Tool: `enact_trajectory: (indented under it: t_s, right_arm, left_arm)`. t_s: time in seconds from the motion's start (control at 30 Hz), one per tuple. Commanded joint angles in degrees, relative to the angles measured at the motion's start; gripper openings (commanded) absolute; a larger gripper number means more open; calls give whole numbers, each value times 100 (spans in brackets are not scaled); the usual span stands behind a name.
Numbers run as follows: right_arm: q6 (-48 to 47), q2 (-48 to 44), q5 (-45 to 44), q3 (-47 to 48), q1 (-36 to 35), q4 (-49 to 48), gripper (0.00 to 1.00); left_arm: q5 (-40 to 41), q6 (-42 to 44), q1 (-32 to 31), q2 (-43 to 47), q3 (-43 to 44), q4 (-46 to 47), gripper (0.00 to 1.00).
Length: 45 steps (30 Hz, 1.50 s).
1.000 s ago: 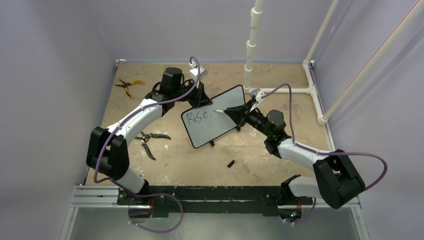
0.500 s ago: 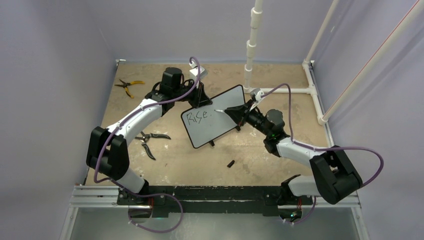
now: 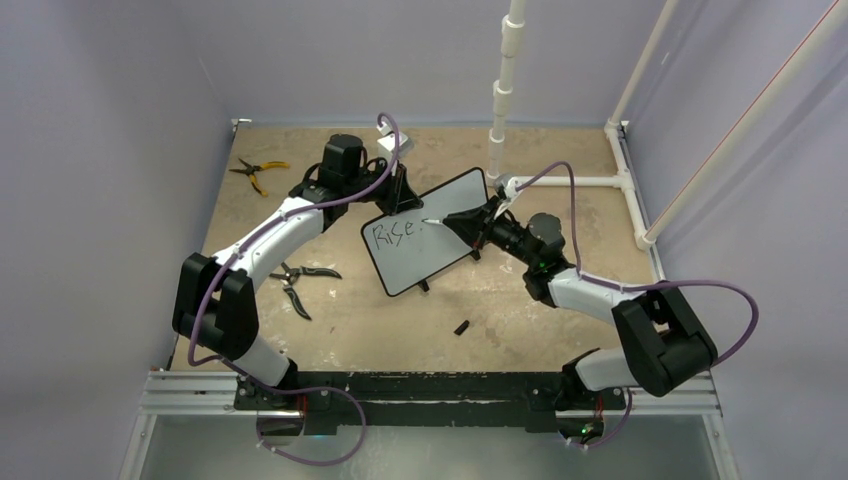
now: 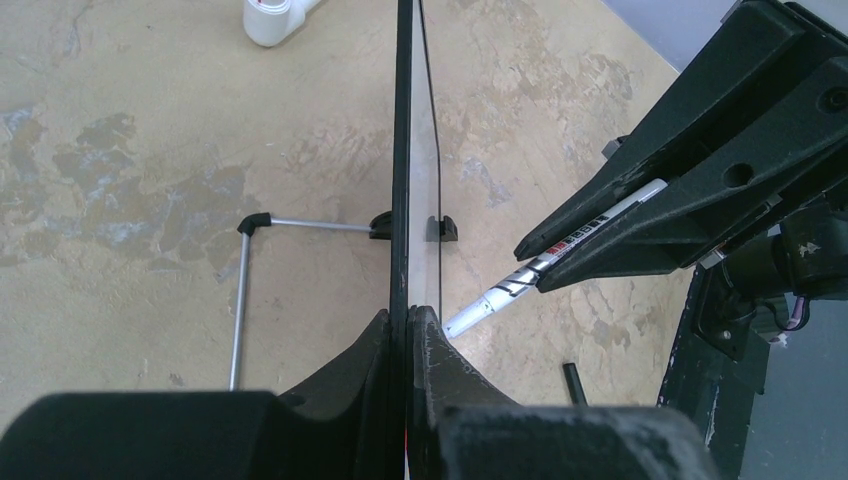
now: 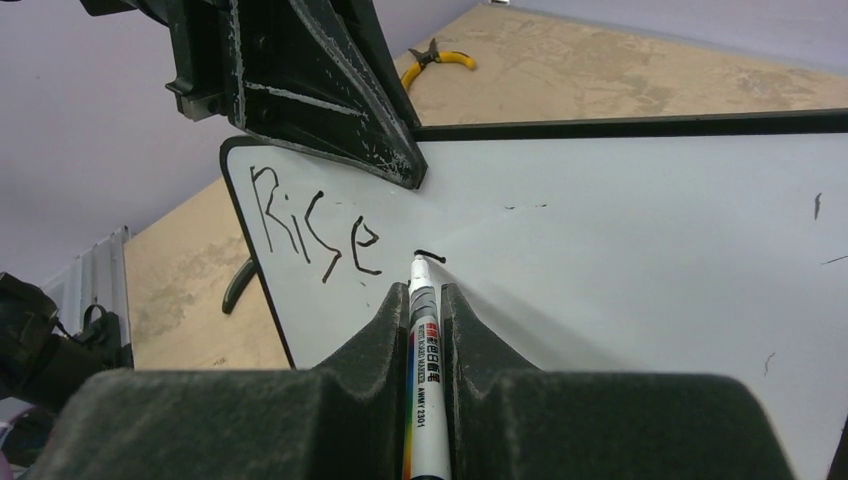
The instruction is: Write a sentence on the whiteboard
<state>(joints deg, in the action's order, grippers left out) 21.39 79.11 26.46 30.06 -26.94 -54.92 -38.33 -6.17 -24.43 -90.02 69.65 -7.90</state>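
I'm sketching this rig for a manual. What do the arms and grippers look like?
The left arm and right arm have white curved links between bulky black joints. A purple cable loops along each. The left gripper and right gripper are matte black, with wedge-shaped fingers tapering to tips; the left's show whitish scuffs.

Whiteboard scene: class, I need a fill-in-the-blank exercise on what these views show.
The sentence so far reads only ____.
The right gripper, jaws shut, holds a ____ against the whiteboard.
The left gripper clamps the whiteboard's ____ edge.
The pliers in the far-left corner of the table have ____ handles.
Missing words: Rise; marker; top; yellow.
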Motion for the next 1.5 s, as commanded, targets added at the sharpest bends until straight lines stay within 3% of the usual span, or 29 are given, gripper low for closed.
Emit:
enact_trajectory:
  t_s: [0.0,0.83,1.47]
  right_arm:
    - [-242,122,-114,138,31,53,0]
    - [-282,-312,-1019,-165,31,586,0]
    - [-466,-44,30,-123,32,441,0]
  left_arm:
    - [-193,182,-51,54,75,156,0]
    - [-149,230,-54,94,75,107,0]
    - [-175,213,-54,74,67,138,0]
